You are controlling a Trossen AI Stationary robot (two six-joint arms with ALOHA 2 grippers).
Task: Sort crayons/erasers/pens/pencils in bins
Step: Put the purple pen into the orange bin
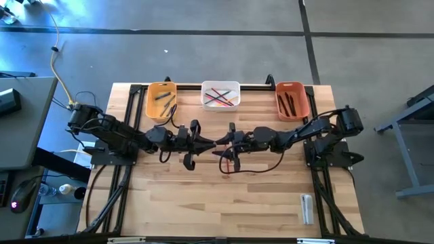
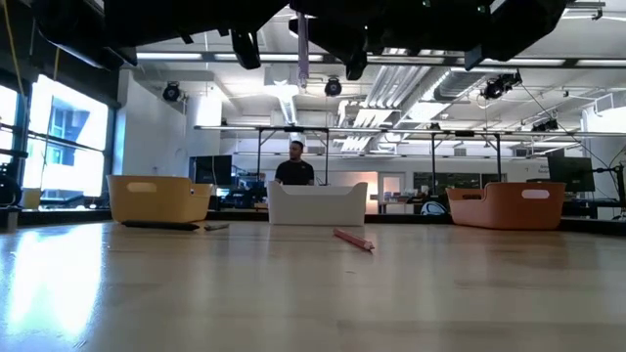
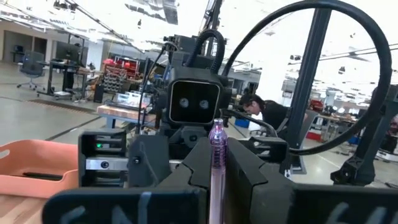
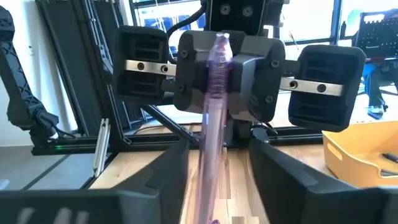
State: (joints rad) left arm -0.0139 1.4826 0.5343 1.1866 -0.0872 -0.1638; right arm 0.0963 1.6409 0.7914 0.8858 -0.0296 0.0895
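Handover of a purple pen [image 3: 216,163] above the table [image 1: 224,196] centre.
The pen is clamped in the left pincer [image 1: 211,142], while the right pincer [image 1: 225,141] is held apart around it. A red pencil [image 2: 353,239] lies on the table before the white bin [image 1: 221,95]; yellow-orange bin [image 1: 161,102] and red-orange bin [image 1: 292,100] flank it.

A pale wooden table [image 1: 224,196] spreads beneath my fingers [image 3: 249,180]. A small whitish oblong item [image 1: 306,207] lies on it, well apart from them, out past my right pair. Far beyond my fingers, a person [image 2: 296,166] in dark clothing stands in the room.
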